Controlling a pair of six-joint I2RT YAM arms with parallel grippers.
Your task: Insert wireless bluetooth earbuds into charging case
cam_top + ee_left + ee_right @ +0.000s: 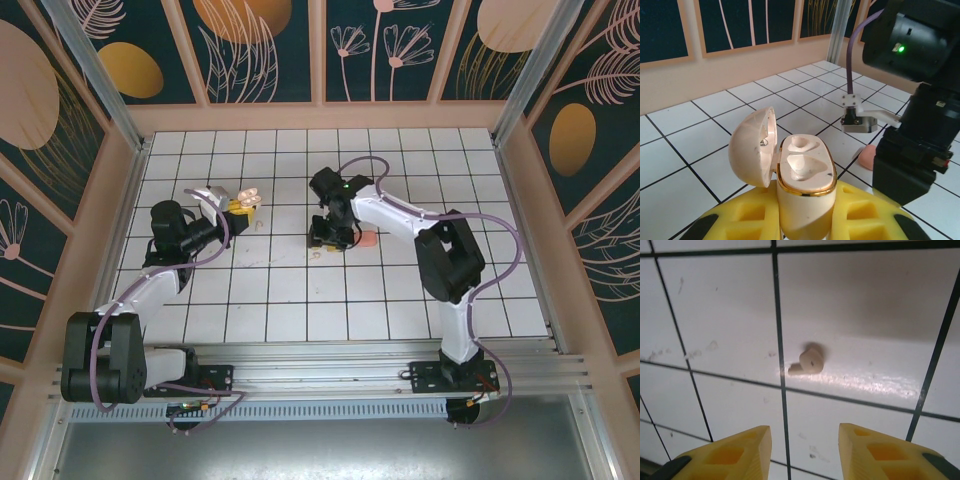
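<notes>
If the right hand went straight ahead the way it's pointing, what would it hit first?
Probably the beige earbud lying on the tiled table, roughly in line with the gap between the right hand's fingers; depth is unclear.

No text, number or brand mark is legible anywhere. The one sign is a small green light [899, 48] glowing on the right arm's black housing [920, 30].

beige earbud [807, 362]; white black-gridded tiles [865, 305]
</notes>
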